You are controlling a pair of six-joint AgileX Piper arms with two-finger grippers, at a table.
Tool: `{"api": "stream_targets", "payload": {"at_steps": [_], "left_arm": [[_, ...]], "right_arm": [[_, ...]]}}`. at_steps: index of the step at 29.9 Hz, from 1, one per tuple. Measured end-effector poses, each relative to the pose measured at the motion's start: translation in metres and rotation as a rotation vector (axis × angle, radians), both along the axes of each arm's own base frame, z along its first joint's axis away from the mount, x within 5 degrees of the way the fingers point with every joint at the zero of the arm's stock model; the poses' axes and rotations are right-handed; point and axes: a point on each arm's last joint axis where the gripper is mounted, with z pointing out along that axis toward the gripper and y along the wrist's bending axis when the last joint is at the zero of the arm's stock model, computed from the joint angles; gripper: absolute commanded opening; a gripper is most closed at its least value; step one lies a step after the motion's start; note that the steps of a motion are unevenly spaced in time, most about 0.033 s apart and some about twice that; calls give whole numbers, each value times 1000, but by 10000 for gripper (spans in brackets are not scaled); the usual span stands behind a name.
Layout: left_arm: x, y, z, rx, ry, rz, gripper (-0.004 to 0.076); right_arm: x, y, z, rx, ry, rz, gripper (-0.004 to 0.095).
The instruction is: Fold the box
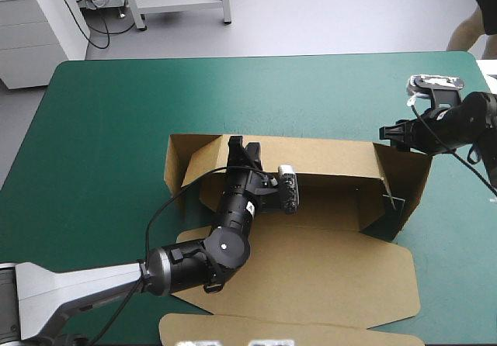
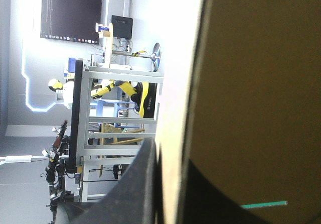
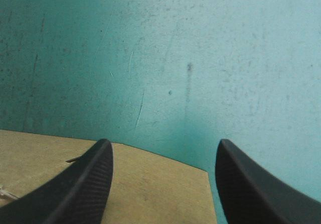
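**Item: box** point(image 1: 311, 272), brown board, part-formed. Loc: centre of table, slightly right of mid.
- Far wall raised, running left-right. Right end wall up, angled. Left end flap up, splayed outward.
- Lid flat on the cover, stretching toward the near edge, with an extra flap at its near end.
- Interior is an open tray.

**Item: left gripper** point(image 1: 242, 148). Arm comes in from the near-left corner, over the lid and across the tray.
- Tips at the top edge of the far wall, toward its left end.
- Left wrist view: the box point(image 2: 251, 83) stands edge-on against the gripper point(image 2: 170, 176). One black finger point(image 2: 140, 184) is on the outer face and a dark shape on the inner face, with the sheet between them.
- State: nearly closed, pinching the board.

**Item: right gripper** point(image 1: 394, 134). Pos: just beyond the box's far-right corner, above the cover.
- Contact w/ board: cannot tell.
- Right wrist view: gripper point(image 3: 164, 142) has its fingers point(image 3: 85, 184) set wide apart, nothing between them. A corner of the box point(image 3: 150, 189) lies beneath and between the finger bases.
- State: wide.

**Item: cover** point(image 1: 116, 129), teal-green. Bare on the far side and left of the box. Scuffed ahead of the right gripper point(image 3: 175, 58).
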Motion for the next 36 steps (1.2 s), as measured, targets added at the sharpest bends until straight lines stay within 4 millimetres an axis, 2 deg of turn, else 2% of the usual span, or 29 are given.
{"api": "stream_targets", "payload": {"at_steps": [11,23,31,36], "left_arm": [[-1,0,0,-64,-3,32,-10],[2,-5,14,-139,-13,50,-10],[2,-5,13,-122,-10,50,-10],[2,-5,10,-77,15,40,-10]], "right_arm": [[1,0,1,2,-14,-2,553],[-1,0,21,-14,-26,8,553],[-7,1,18,-10,32,33,553],[-18,9,6,46,46,95,553]]}}
